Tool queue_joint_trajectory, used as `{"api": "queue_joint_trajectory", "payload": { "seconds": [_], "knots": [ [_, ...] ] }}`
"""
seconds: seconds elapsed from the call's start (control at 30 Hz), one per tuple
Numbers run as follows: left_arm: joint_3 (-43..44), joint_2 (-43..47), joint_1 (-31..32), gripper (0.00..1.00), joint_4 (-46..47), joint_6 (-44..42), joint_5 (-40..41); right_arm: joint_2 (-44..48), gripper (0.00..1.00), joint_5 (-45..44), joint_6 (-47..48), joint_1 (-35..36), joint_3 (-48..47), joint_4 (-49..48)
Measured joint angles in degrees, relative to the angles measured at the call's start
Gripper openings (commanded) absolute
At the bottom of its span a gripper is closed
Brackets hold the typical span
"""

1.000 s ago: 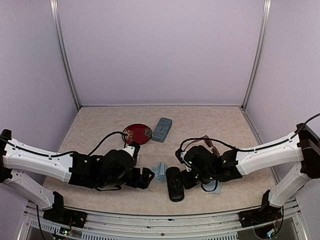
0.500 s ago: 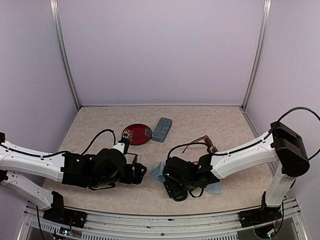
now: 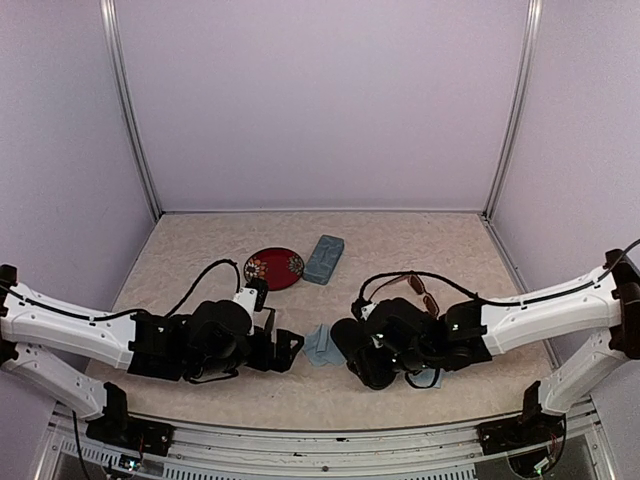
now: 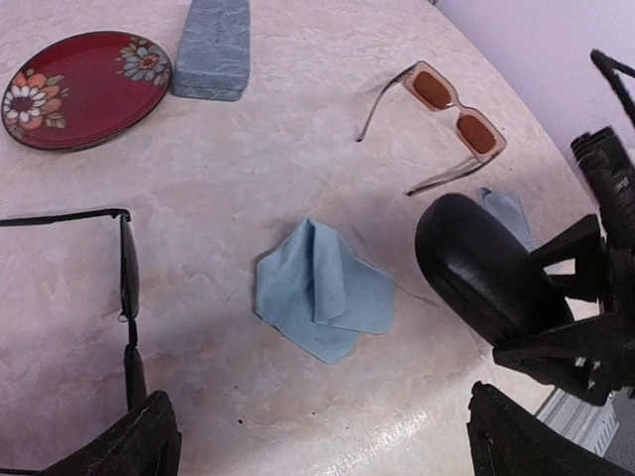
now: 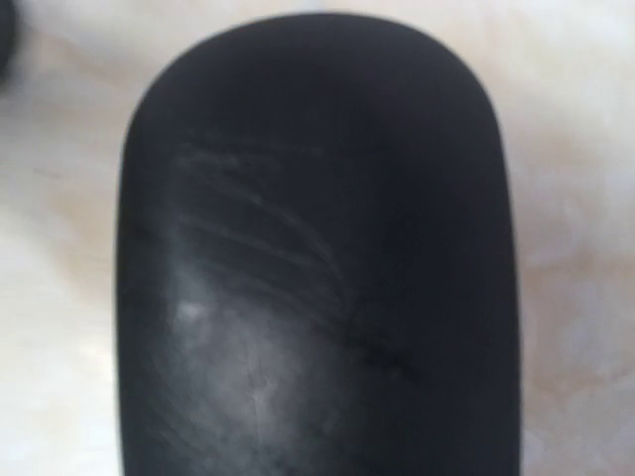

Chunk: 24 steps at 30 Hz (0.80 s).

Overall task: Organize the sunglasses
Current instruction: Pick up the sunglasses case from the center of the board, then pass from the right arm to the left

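Left gripper (image 4: pixel 322 431) gapes wide beside thin black-framed sunglasses (image 4: pixel 124 288) at lower left; reddish-brown thick-framed sunglasses (image 4: pixel 451 114) lie upper right. Right gripper (image 3: pixel 365 362) covers the black oval case (image 4: pixel 481 268), jaws unreadable; an off-centre pinch could squirt it away.

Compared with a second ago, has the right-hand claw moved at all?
Yes. The right claw has risen slightly and now covers much of the black oval case, which lay uncovered beside it before.
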<state>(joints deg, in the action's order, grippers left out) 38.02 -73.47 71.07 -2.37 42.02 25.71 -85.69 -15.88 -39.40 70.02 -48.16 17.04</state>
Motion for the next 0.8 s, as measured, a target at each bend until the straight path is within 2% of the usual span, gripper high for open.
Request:
{"api": "queue_joint_trajectory", "payload": {
  "seconds": [0.17, 0.33, 0.57, 0.8],
  "knots": [
    [-6.47, 2.84, -0.61, 0.98, 12.9, -6.05, -8.55, 11.34, 0.61, 7.63, 6.69, -3.43, 5.57, -7.43],
    [-7.23, 3.54, -1.51, 0.99, 21.29, -11.93, -15.37, 16.81, 0.61, 14.82, 13.46, -5.73, 5.9, -11.52],
    [-6.08, 2.54, -3.85, 0.99, 27.76, -19.45, -26.56, 17.31, 0.62, 22.43, 20.04, -6.38, 4.74, -14.23],
    [-4.94, 1.75, -10.19, 0.99, 30.99, -23.1, -36.65, 17.31, 0.65, 30.93, 22.51, -9.75, 4.74, -19.58]
  ]
}}
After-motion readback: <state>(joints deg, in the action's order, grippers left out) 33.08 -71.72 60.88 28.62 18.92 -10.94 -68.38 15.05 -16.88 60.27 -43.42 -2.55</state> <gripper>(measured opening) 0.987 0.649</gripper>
